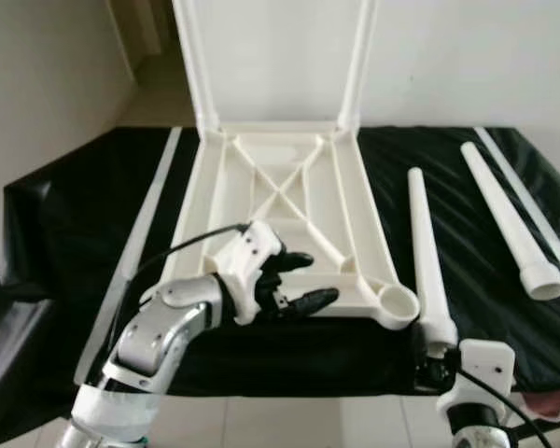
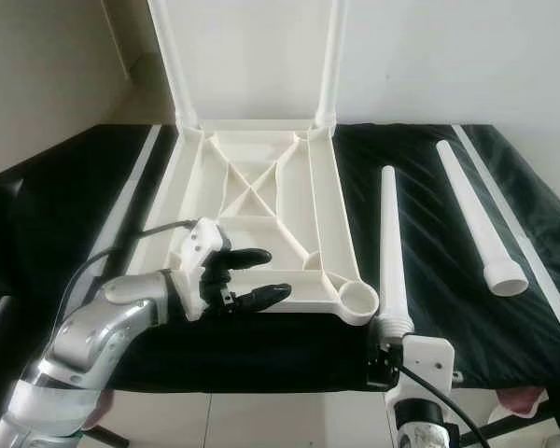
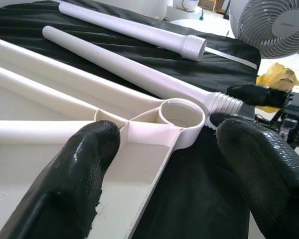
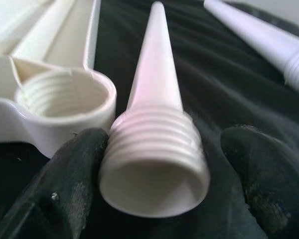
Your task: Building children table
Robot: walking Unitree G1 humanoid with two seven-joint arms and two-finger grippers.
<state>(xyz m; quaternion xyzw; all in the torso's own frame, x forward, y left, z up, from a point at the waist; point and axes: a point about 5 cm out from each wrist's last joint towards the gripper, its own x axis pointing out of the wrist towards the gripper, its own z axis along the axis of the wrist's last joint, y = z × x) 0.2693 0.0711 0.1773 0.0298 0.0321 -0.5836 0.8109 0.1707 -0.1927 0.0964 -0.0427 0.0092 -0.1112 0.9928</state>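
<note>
The left pincer hovers spread and empty over the near edge of the upturned tabletop on the black-draped counter. Two legs look fitted at the far corners. The right pincer straddles a loose leg beside the empty socket, without gripping; another leg lies farther right.

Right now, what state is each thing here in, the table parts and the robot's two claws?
Tabletop: upside down on the black cloth, ribs up, two far legs fitted.
Near right socket: empty, threads showing.
Nearer leg: lying loose beside the tabletop, threaded end between the right gripper's fingers.
Farther leg: lying loose.
Left gripper: open, over the tabletop's near edge.
Right gripper: open around the leg's thread.
</note>
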